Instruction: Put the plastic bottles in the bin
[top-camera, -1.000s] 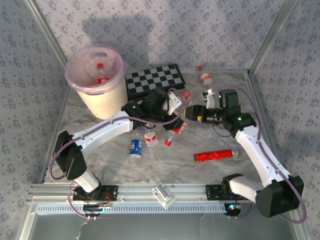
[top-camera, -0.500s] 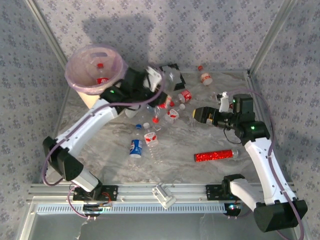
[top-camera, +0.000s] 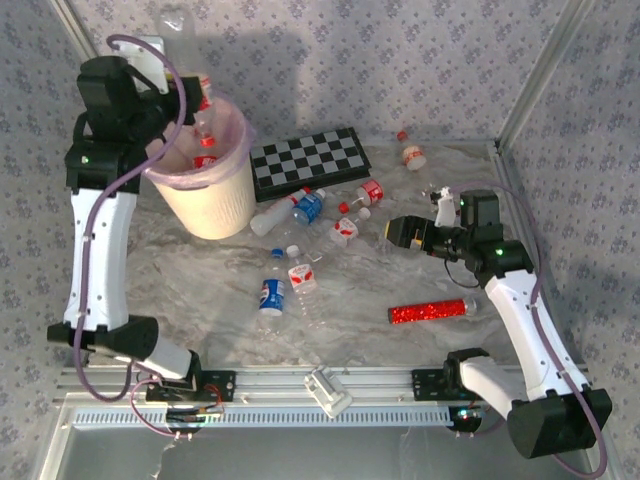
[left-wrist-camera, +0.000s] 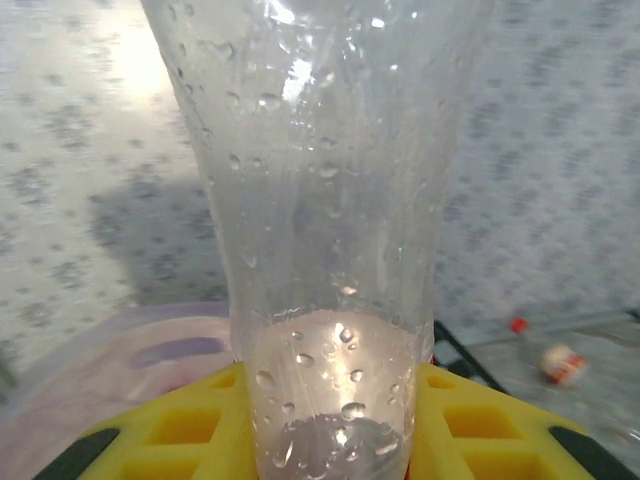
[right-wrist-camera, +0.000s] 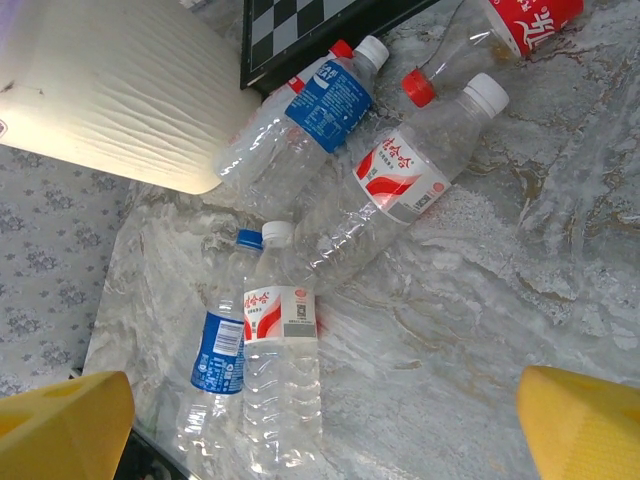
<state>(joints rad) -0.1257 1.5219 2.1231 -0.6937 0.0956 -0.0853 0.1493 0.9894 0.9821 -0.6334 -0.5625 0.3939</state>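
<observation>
1. left arm (top-camera: 95, 230): reared up tall from its base, upper link near vertical, wrist bent over toward the bin (top-camera: 210, 205).
2. left tool (left-wrist-camera: 330, 440): clenched on a clear bottle (left-wrist-camera: 330, 200), with a yellow finger (left-wrist-camera: 180, 425) on either side. the bottle is beaded with droplets and points away from the tool, above the bin's back-left rim.
3. bin: cream, with a pink liner (top-camera: 238, 125), at the back left of the tabletop (top-camera: 400, 280). red-capped bottles (top-camera: 205, 155) lie inside.
4. right arm (top-camera: 520, 300): elbow bent, forearm reaching leftward, low over the tabletop.
5. right tool (top-camera: 392, 231): released, yellow fingers (right-wrist-camera: 60, 410) spread wide with nothing between them, just beside the loose bottles.
6. loose bottles, lying flat between the bin and the right tool:
   - blue-label bottle (top-camera: 308, 205), near the checkerboard (top-camera: 310, 160)
   - red-label bottle with white cap (right-wrist-camera: 400, 180)
   - a red-label (top-camera: 302, 280) and a blue-label bottle (top-camera: 270, 295) side by side, nearer the bases
   - a stray bottle (top-camera: 410, 153) by the back edge
7. red glitter tube (top-camera: 430, 311): flat on the tabletop, below the right forearm.
</observation>
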